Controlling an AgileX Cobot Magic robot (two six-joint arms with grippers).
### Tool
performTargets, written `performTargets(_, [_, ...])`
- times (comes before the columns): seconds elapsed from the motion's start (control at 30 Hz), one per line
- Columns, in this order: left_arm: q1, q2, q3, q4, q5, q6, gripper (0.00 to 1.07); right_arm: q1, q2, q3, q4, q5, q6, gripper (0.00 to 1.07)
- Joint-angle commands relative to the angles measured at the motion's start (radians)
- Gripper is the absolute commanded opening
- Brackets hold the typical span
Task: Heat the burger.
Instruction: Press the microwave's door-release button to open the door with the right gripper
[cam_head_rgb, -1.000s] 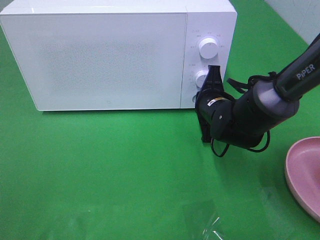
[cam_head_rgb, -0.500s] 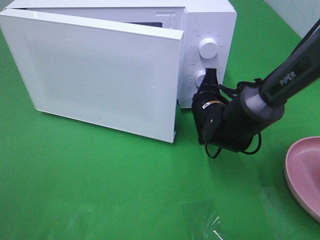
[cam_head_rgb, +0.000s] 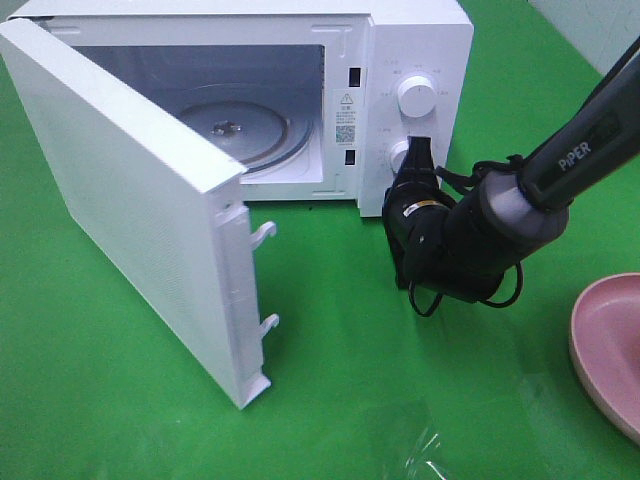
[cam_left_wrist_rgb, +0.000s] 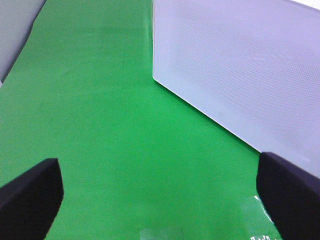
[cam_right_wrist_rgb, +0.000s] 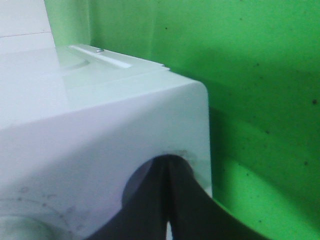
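The burger is out of view in every frame. The white microwave (cam_head_rgb: 415, 45) stands at the back with its door (cam_head_rgb: 130, 210) swung wide open toward the left, showing the empty glass turntable (cam_head_rgb: 235, 125). My right gripper (cam_head_rgb: 420, 152) is shut, its tips against the control panel by the lower knob (cam_head_rgb: 401, 156). In the right wrist view the closed fingers (cam_right_wrist_rgb: 169, 165) touch the microwave's front corner (cam_right_wrist_rgb: 150, 115). My left gripper (cam_left_wrist_rgb: 160, 200) is open over the green cloth and holds nothing; the door's outer face (cam_left_wrist_rgb: 240, 70) lies ahead of it.
A pink plate (cam_head_rgb: 608, 350) sits at the right edge of the green tablecloth (cam_head_rgb: 330, 400). The open door juts out over the left front of the table. Two door latches (cam_head_rgb: 266, 235) stick out from its edge.
The microwave door has swung from shut to wide open toward the left. My right arm has shifted slightly left at the control panel, gripper still shut.
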Motion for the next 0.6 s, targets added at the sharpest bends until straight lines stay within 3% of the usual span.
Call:
performTargets(0.03, [0.001,-0.017,0.002,-0.012,-0.002,0.001,0.98,-0.052,-0.016,-0.05,-0.059,-0.212,0.005,0.0])
performTargets(0.3, [0.001,-0.017,0.002,-0.012,-0.002,0.001,0.98,-0.049,-0.022,-0.015,-0.09,-0.202,0.041,0.0])
performTargets(0.6, [0.001,-0.017,0.002,-0.012,-0.002,0.001,0.98,-0.049,-0.104,0.101,-0.107,-0.085,0.056,0.0])
